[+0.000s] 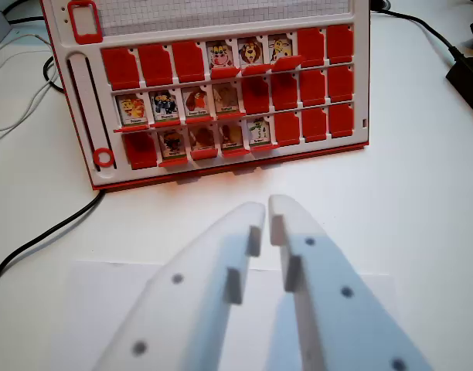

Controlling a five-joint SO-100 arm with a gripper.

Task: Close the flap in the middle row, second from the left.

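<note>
flap second from the left in the middle row [165, 106], a small red plastic frame showing a cartoon face card, stands open on the red and white plastic game board [74, 93], well beyond the pincer. nearest to where i stand, the white plastic two-fingered pincer [267, 210] hovers low over the white surface [422, 201], grasping nothing, its tips almost meeting with only a thin gap between them. a pale sheet of paper [105, 294] lies flat beneath it. a black cable [43, 236] runs across the surface at the wrist view's left. farther off, the board sits tilted back, three rows of flaps across it. in the middle row the four leftmost flaps show pictures, while the ones to the wrist view's right show plain red. another black cable [422, 27] trails past the board's far right corner.
</note>
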